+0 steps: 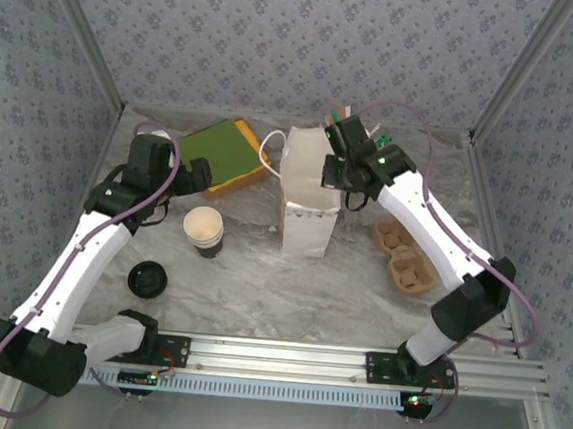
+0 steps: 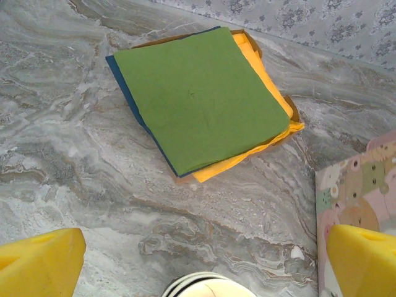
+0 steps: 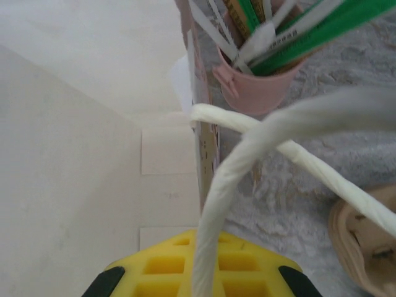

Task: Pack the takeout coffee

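The takeout coffee is out of view. A white paper bag [image 1: 306, 216] stands upright at the table's middle, and its patterned side [image 2: 362, 192] is at the right edge of the left wrist view. My right gripper [image 1: 332, 173] [image 3: 198, 275] is at the bag's top right rim, shut on the bag's white twisted handle [image 3: 229, 185], beside the bag's pale inside [image 3: 93, 154]. My left gripper [image 1: 198, 175] [image 2: 204, 260] hangs open over bare table, between the napkins and a lidless cup [image 1: 203, 229] [image 2: 207, 286], with nothing between its yellow fingers [image 2: 40, 266].
Green, yellow and blue napkins [image 1: 217, 153] [image 2: 198, 93] lie stacked at the back left. A loose black lid [image 1: 147, 280] lies near the left arm. A brown pulp cup carrier [image 1: 403, 257] [image 3: 365, 247] sits to the right of the bag. A pink holder of sticks [image 3: 257, 86] stands behind the bag.
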Robot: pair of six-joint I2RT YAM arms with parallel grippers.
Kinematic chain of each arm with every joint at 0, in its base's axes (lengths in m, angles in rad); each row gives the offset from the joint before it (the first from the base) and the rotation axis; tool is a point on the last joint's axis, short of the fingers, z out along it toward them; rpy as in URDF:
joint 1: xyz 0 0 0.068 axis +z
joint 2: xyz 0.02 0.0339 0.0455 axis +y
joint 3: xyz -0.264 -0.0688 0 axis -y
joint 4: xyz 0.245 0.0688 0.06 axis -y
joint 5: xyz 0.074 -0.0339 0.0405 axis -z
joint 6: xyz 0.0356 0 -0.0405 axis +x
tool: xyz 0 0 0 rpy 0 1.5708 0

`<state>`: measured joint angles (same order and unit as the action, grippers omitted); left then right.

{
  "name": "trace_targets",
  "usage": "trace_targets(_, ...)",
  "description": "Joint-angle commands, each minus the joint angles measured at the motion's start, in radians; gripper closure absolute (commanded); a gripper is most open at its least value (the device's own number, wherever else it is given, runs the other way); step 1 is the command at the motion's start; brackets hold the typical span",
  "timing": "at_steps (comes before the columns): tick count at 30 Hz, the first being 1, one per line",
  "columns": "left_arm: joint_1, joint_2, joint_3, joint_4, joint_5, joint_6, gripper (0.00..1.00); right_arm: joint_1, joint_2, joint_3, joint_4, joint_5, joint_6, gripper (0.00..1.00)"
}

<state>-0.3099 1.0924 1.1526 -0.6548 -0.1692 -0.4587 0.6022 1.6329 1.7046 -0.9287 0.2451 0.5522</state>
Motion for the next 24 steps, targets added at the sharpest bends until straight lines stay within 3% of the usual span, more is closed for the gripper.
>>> trace_targets(1, -0.005, 0.008, 0.048, -0.006, -0.015, 0.026, 0.00, -0.033, 0.072, 0.086, 0.026, -0.059, -0.085, 1.00)
trace_targets(19, -0.008, 0.061, 0.080, -0.009, -0.024, 0.037, 0.00, -0.153, 0.462, 0.577, -0.068, -0.179, -0.155, 1.00)
trace_targets(21, -0.009, 0.061, 0.078, -0.011, -0.023, 0.034, 0.00, -0.154, 0.482, 0.609, -0.081, -0.181, -0.160, 0.95)
trace_targets(23, -0.010, 0.061, 0.079, -0.013, -0.023, 0.033, 0.00, -0.153, 0.483, 0.625, -0.086, -0.181, -0.167, 0.74)
trace_targets(24, -0.011, 0.061, 0.079, -0.014, -0.023, 0.032, 0.00, -0.153, 0.479, 0.628, -0.085, -0.182, -0.170, 0.72)
